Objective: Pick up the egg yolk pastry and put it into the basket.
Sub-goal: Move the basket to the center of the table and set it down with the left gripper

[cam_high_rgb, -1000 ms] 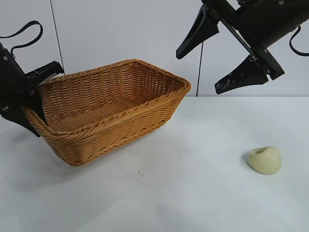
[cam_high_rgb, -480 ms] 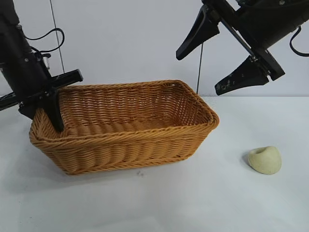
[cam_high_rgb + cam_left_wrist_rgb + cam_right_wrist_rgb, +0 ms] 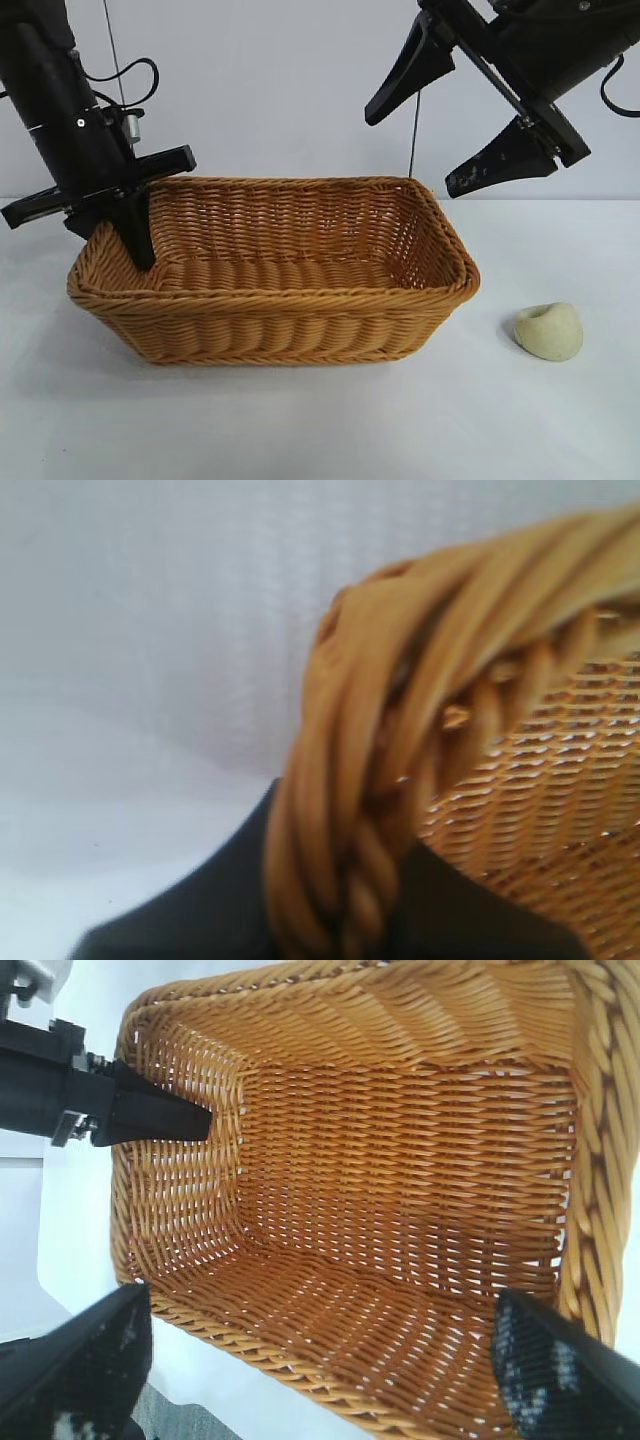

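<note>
Basket (image 3: pixel 280 290) on white bench (image 3: pixel 330 420), end rim clamped in left claw (image 3: pixel 125 215); right claw (image 3: pixel 465 125) spread wide, empty, raised; egg yolk pastry (image 3: pixel 549 331) below it, looks light, soft, crumbly — pinch gently across rounded flanks

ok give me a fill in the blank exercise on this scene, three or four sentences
1. The left gripper is clamped on the ____ of the basket.
2. The egg yolk pastry lies on the ____, apart from the basket.
3. The right gripper hangs in the air with its fingers ____.
4. Inside, the basket holds ____.

Missing words: rim; table; open; nothing
</note>
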Available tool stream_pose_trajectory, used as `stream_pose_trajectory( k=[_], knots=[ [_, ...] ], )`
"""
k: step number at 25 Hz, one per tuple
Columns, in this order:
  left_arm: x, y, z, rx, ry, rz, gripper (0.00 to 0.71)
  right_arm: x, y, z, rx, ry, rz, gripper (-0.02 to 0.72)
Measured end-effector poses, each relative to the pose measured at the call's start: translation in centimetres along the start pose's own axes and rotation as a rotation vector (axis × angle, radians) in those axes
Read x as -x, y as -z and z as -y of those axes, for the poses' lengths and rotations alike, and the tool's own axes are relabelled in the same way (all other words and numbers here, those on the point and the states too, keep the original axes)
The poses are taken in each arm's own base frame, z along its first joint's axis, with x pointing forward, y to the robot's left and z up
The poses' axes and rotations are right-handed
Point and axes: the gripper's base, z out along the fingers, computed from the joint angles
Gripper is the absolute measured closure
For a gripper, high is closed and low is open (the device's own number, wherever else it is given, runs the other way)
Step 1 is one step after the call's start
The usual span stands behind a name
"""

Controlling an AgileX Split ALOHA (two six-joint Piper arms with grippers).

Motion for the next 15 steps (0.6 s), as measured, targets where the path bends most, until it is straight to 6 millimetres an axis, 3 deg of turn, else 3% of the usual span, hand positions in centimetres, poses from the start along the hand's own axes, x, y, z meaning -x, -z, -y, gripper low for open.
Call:
stream_pose_trajectory(
  k=[5,7,8,12,15],
  knots=[
    [0.09,-0.41,-0.10,-0.003,0.004,-0.005,0.614,0.00,0.00,0.01,-0.001,0.001,0.000,0.049],
    [0.09,-0.41,-0.07,-0.006,0.006,-0.006,0.575,0.00,0.00,0.01,-0.001,0.001,0.000,0.049],
    [0.08,-0.41,-0.03,-0.010,0.008,-0.006,0.527,0.00,0.00,0.01,-0.001,0.001,0.000,0.049],
    [0.07,-0.41,0.03,-0.017,0.014,-0.008,0.167,0.00,0.00,0.01,-0.001,0.001,0.000,0.049],
    [0.01,-0.41,0.03,-0.016,0.016,-0.014,0.054,0.00,0.00,0.01,-0.001,0.001,0.000,0.049]
  ],
)
